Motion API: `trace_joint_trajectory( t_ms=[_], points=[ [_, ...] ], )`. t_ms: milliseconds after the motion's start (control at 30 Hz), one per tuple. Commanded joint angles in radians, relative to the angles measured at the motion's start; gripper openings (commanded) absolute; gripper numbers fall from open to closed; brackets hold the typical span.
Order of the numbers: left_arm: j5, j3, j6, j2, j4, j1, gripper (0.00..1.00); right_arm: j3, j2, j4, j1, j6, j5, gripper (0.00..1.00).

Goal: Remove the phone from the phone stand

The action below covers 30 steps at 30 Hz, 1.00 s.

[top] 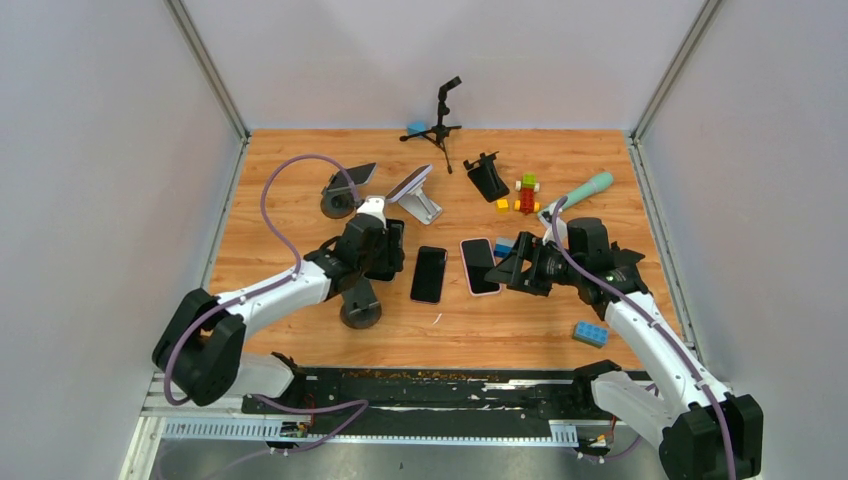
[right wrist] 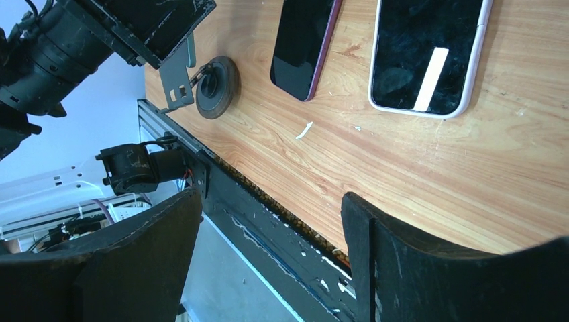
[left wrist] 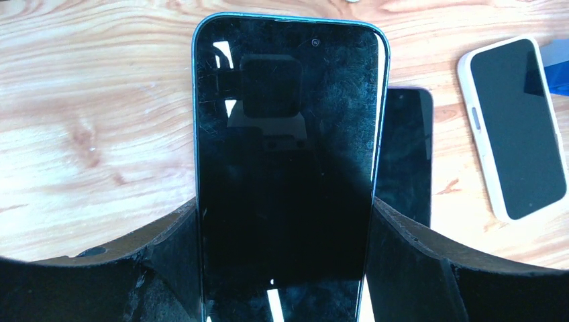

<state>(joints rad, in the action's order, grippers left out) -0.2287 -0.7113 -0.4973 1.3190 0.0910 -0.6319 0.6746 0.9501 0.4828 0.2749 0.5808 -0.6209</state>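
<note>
left gripper point(top: 390, 248): phone point(left wrist: 288, 168) is pinched by its long edges between the fingers, so it can be carried clear | phone stand point(right wrist: 213, 86): seen just below the held phone, contact not discernible | right gripper point(right wrist: 272, 208): fingers spread, nothing gripped, held aside.

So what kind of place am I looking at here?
Probably a robotics lab test cell: a wooden tabletop boxed in by plain white panels, two robot arms bolted at its near edge, and props like phones, phone stands and toy bricks.
</note>
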Motion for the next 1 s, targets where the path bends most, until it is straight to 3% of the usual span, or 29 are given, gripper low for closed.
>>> trace_joint_trajectory(
  t_ms=[0,500,733,967],
  points=[
    [0.061,-0.079,-0.026,0.046,-0.044,0.005,0.00,0.012,-0.007,0.009,0.005,-0.017,0.013,0.77],
    [0.009,-0.057,-0.084,-0.164,0.023,0.004,0.00,0.004,0.022,0.023,0.004,-0.050,0.020,0.77],
    [0.056,-0.145,-0.102,-0.061,-0.038,-0.003,0.00,0.021,0.024,0.030,0.004,-0.051,0.033,0.77],
    [0.048,-0.134,-0.126,0.081,-0.123,-0.010,0.00,0.009,-0.018,0.075,0.004,-0.062,0.065,0.77]
  ],
)
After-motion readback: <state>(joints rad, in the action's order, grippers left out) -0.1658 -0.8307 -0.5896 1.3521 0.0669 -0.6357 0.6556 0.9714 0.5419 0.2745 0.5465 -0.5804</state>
